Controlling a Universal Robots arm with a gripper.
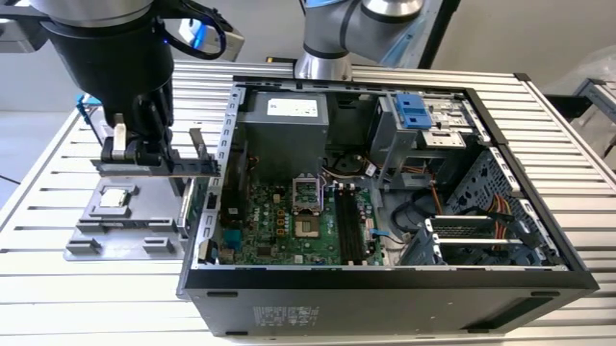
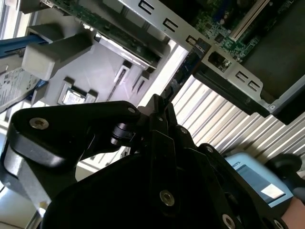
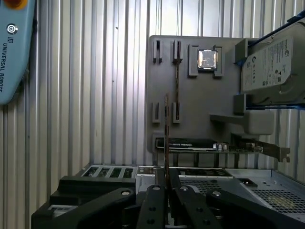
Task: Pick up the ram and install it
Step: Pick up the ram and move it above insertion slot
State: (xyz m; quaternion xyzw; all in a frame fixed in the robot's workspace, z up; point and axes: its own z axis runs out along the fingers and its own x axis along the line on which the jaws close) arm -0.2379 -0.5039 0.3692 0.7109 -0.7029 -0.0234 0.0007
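Exterior view: ram clenched in the claw.
A long, thin, dark stick held level between the claw's fingers, raised over the grey tray on the table, just beside the open computer case.

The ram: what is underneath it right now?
The grey holder tray, carrying a square processor chip. The gripper and ram cover the tray's far part.
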